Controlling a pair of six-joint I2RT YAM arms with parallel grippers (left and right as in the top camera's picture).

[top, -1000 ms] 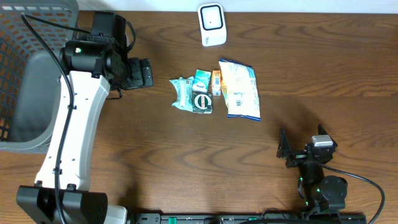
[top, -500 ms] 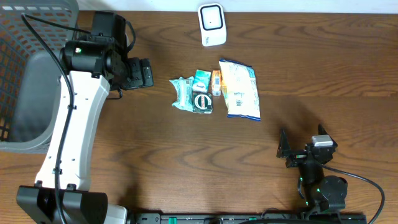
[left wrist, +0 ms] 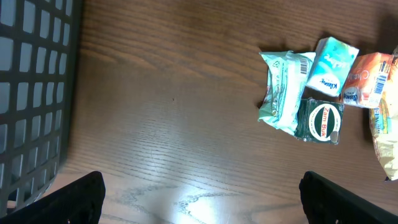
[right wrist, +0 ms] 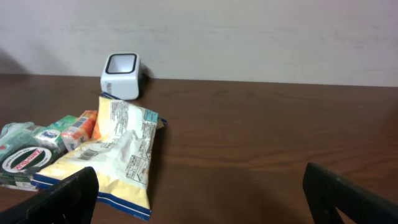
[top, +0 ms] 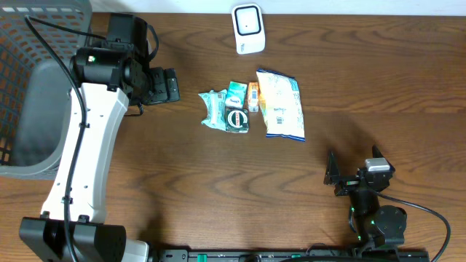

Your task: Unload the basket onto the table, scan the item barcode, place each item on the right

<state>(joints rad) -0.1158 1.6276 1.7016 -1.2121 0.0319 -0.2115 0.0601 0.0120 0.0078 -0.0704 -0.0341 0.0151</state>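
Note:
Several small items lie in a cluster mid-table: a green tissue pack (top: 213,109) (left wrist: 281,92), a teal box (top: 237,92) (left wrist: 333,67), an orange pack (top: 253,96) (left wrist: 365,79), a dark green square box (top: 237,120) (left wrist: 324,121) and a white-and-yellow snack bag (top: 282,104) (right wrist: 118,155). The white barcode scanner (top: 247,29) (right wrist: 120,75) stands at the table's back edge. My left gripper (top: 162,85) (left wrist: 200,186) hangs open over bare wood left of the cluster. My right gripper (top: 354,173) (right wrist: 199,186) stands open and low at the front right, facing the bag and scanner. Neither holds anything.
A grey mesh basket (top: 29,87) (left wrist: 31,93) fills the far left. The left arm's white link (top: 80,153) stretches from the front edge up to the back left. Bare wood lies between the right gripper and the snack bag.

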